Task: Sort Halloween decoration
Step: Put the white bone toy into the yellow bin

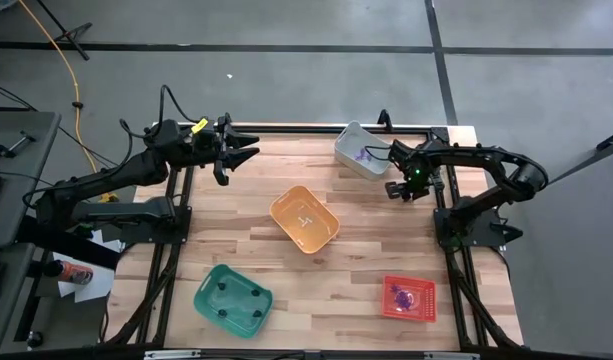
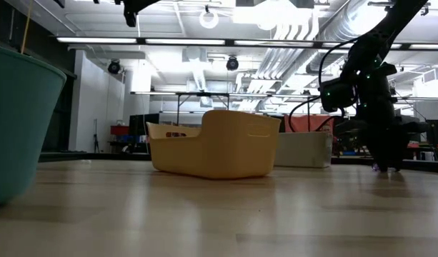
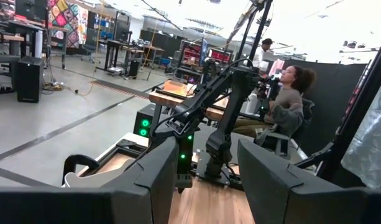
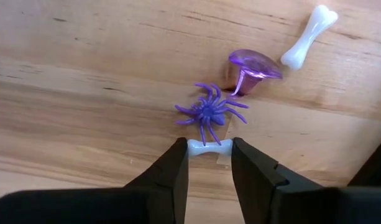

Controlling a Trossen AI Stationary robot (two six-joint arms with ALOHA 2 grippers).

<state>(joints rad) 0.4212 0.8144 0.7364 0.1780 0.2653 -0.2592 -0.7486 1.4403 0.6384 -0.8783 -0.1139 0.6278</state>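
Observation:
My right gripper (image 4: 209, 163) is down at the table by the grey bin (image 1: 361, 150), shut on a small whitish bone (image 4: 209, 148). Just past the bone lie a purple spider (image 4: 209, 112), a purple domed trinket (image 4: 253, 67) and a second whitish bone (image 4: 308, 36), all resting flat on the wood. In the high view the right gripper (image 1: 401, 192) points down near the table's far right. My left gripper (image 1: 251, 152) hangs open above the far left edge, clear of everything. My right gripper has the whitish bone pinched between its two fingers, one knobbed end (image 4: 193, 147) against each fingertip, so the bone spans the gap lengthwise. The fingers come from above, pointing down. The bone still lies on the table top.
An orange bin (image 1: 304, 220) sits mid-table, a green bin (image 1: 232, 298) at the near left holding dark trinkets, and a red bin (image 1: 409, 298) at the near right holding purple ones. The grey bin holds something purple. A person sits beyond the table (image 3: 289, 93).

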